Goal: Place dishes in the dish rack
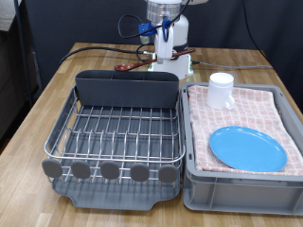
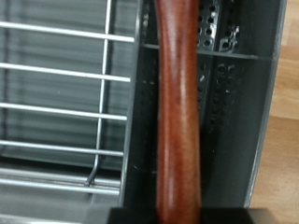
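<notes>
My gripper [image 1: 164,57] hangs just beyond the far side of the dish rack [image 1: 66,128], above its tall grey utensil compartment [image 1: 128,91]. It is shut on the dark reddish-brown wooden spoon [image 1: 135,64], which sticks out towards the exterior view's left. In the wrist view the spoon [image 2: 177,112] runs straight out over the perforated compartment [image 2: 224,112], with the wire grid [image 2: 65,103] beside it. The bright-blue plate [image 1: 246,148] and the white mug [image 1: 221,90] lie on the pink checked cloth in the grey bin. The rack's wires hold nothing.
The grey bin [image 1: 237,187] lined with pink checked cloth stands at the exterior view's right, touching the rack. Cables [image 1: 95,49] lie on the wooden table behind the rack. The robot's base stands at the exterior view's top centre.
</notes>
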You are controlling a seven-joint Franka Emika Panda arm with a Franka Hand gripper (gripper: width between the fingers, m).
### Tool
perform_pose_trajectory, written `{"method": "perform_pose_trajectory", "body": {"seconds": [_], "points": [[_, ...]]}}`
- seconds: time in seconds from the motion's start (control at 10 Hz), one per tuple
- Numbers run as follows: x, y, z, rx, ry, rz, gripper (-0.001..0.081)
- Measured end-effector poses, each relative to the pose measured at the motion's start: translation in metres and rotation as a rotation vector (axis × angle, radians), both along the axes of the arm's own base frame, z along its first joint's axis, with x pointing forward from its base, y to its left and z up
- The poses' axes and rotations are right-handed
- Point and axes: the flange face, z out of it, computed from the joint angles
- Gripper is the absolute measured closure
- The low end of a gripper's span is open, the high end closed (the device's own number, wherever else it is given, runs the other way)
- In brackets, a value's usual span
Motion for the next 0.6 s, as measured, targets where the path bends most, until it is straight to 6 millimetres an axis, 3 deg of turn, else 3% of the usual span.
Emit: {"method": "perform_pose_trajectory", "body": {"seconds": [0.6], "points": [[-0.013, -0.01, 0.006, 0.183, 0.057, 0.019, 0.0715]]}}
